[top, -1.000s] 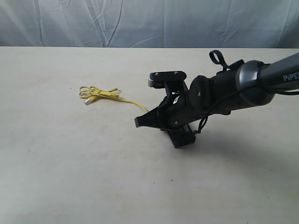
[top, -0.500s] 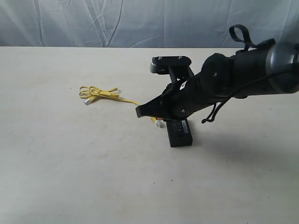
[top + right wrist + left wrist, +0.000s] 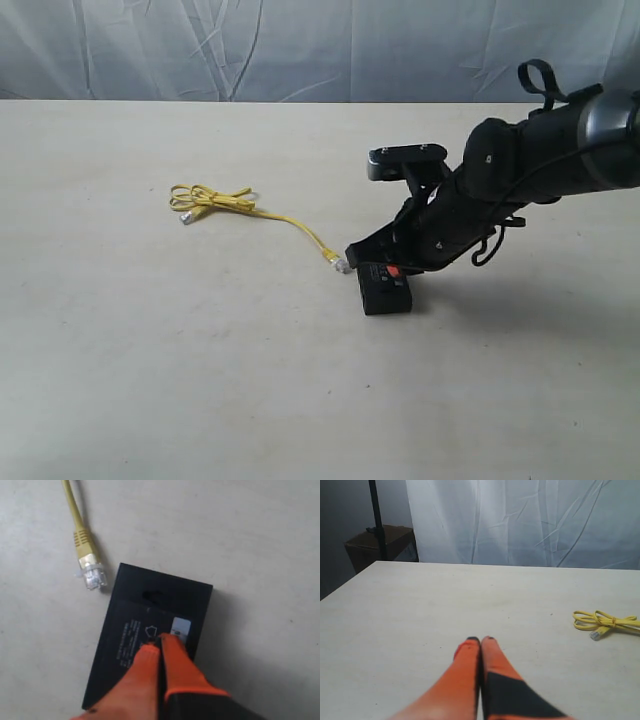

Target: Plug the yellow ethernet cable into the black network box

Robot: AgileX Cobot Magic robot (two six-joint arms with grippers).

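Our left claw (image 3: 480,641) is pinched shut and empty, well left of the work. The thin bright-yellow ethernet cable (image 3: 212,199) trails rightward across the tabletop (image 3: 150,350). Its clear plug (image 3: 92,576) lies just beside the far-left corner of the flat black plastic network box (image 3: 125,645). Our right claw (image 3: 160,642), closed and empty, is over the box.

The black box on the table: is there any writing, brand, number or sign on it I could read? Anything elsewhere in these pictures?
No text here can be read for certain.
black network box: lines of tiny pale print and a shield-like emblem on its top, too small and blurred to read.
white label on the box: blurred, unreadable.
yellow ethernet cable: no marking shows.
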